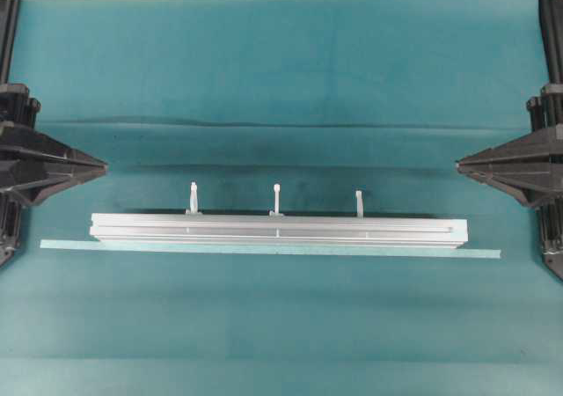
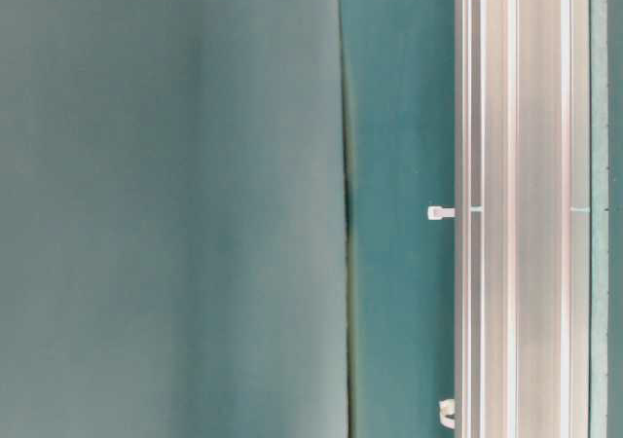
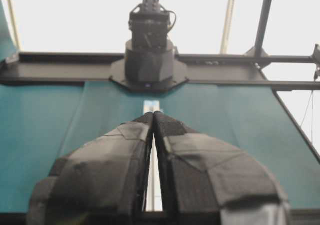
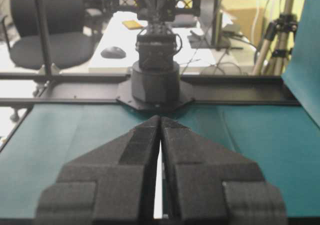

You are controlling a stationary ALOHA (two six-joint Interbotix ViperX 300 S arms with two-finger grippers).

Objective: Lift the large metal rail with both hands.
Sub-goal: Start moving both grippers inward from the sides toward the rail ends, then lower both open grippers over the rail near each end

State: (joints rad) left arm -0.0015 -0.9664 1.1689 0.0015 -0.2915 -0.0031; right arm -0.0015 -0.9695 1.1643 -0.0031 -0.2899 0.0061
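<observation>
The left gripper (image 1: 104,164) is waiting at the left edge with its fingers pressed together on nothing, and the rail (image 1: 277,230) is lying flat mid-table between the arms, so each gripper is going to need to spread wide and drop squarely over its own end, then rise level with the other. The right gripper (image 1: 459,162) is likewise sitting closed and empty, well apart from the rail. Three cable ties (image 1: 276,198) are sticking up off the far side and a pale tape strip (image 1: 264,249) is lying just along the near side, so grasping near the ends is looking safest.

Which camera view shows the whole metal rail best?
The overhead view: the large metal rail lies in it end to end, all three cable ties showing. The table-level view shows one close stretch of it. Each wrist view shows only a pale sliver behind shut jaws.
</observation>
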